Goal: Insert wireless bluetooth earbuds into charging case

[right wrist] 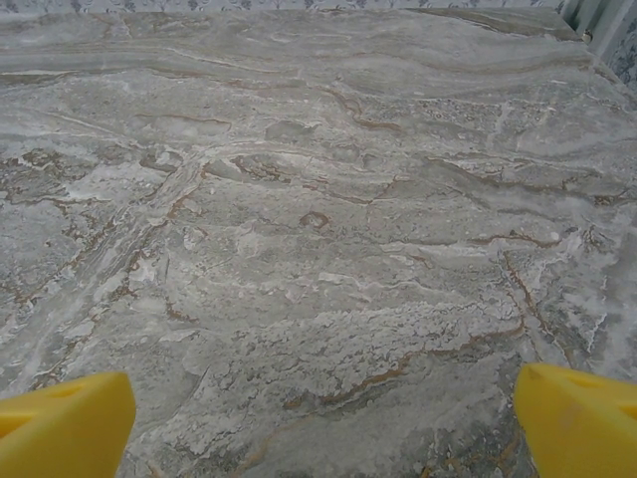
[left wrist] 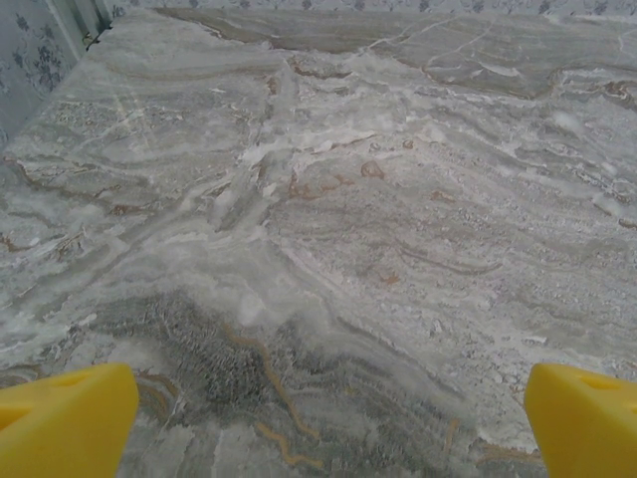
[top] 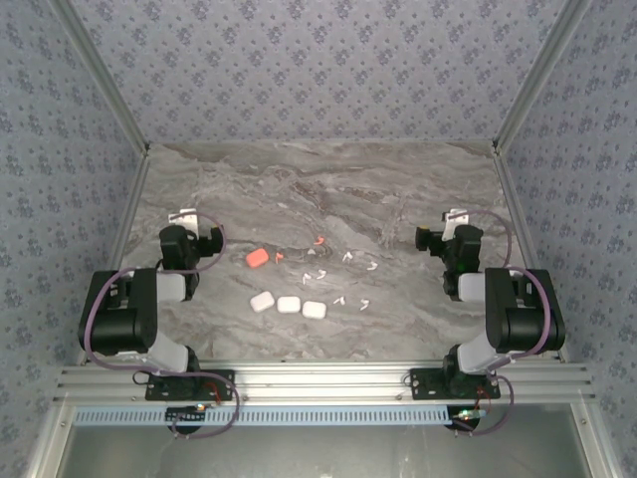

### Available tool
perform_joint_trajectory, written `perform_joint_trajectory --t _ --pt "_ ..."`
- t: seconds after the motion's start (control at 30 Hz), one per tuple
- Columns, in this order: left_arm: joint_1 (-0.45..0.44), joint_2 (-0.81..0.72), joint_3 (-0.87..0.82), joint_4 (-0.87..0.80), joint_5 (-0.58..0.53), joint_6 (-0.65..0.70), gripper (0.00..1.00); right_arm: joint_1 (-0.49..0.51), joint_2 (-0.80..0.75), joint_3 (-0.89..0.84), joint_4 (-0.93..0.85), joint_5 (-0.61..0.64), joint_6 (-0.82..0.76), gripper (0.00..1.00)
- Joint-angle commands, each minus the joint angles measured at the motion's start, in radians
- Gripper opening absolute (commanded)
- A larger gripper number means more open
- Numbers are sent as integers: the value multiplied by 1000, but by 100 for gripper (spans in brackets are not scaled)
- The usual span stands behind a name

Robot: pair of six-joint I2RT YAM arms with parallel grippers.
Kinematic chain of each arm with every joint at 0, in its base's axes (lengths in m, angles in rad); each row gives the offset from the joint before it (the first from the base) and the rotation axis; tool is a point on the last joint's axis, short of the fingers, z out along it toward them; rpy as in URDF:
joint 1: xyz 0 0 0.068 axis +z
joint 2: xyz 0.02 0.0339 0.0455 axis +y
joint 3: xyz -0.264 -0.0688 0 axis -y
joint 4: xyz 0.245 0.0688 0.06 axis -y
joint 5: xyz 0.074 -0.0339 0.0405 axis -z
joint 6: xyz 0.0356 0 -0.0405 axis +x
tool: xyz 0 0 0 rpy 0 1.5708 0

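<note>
Marble table (top: 418,199) holds three white cases (top: 289,305), one orange case (top: 257,258), earbuds (top: 347,257).

Bright, even, diffuse light; soft shadows; wrist views slightly soft.

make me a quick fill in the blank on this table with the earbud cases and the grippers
1. The row of white cases holds ___ cases.
2. The orange case lies nearer the ___ arm.
3. The left gripper and right gripper are both ___, not shut.

Missing words: three; left; open
</note>
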Motion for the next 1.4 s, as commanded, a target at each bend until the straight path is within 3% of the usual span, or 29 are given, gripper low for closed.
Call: perform_joint_trajectory --t 0.0,0.13,0.27,0.4,0.5,0.67,0.9,1.1,1.37 --pt "0 -133 24 -98 -36 -22 99 -21 -74 41 -95 10 42 100" --pt "-4 -324 80 -344 -77 -123 99 -30 -210 145 -389 -53 63 100" --pt "-7 -407 180 -582 9 -303 99 0 -304 256 -662 -151 93 100" --pt "-63 -458 219 -732 59 -459 99 100 -319 381 -923 -197 100 100" --pt "-138 -465 228 -804 76 -544 99 231 -294 457 -1065 -182 104 100" --pt "-203 -426 239 -871 135 -652 99 472 -244 533 -1186 -228 -1 100" --pt "-257 -376 240 -868 128 -719 99 726 -194 545 -1276 -279 -238 100" --pt "-263 -347 247 -864 128 -732 99 876 -76 591 -1320 -248 -349 100" --pt "-263 -370 247 -891 107 -723 99 996 99 641 -1303 -160 -420 98"
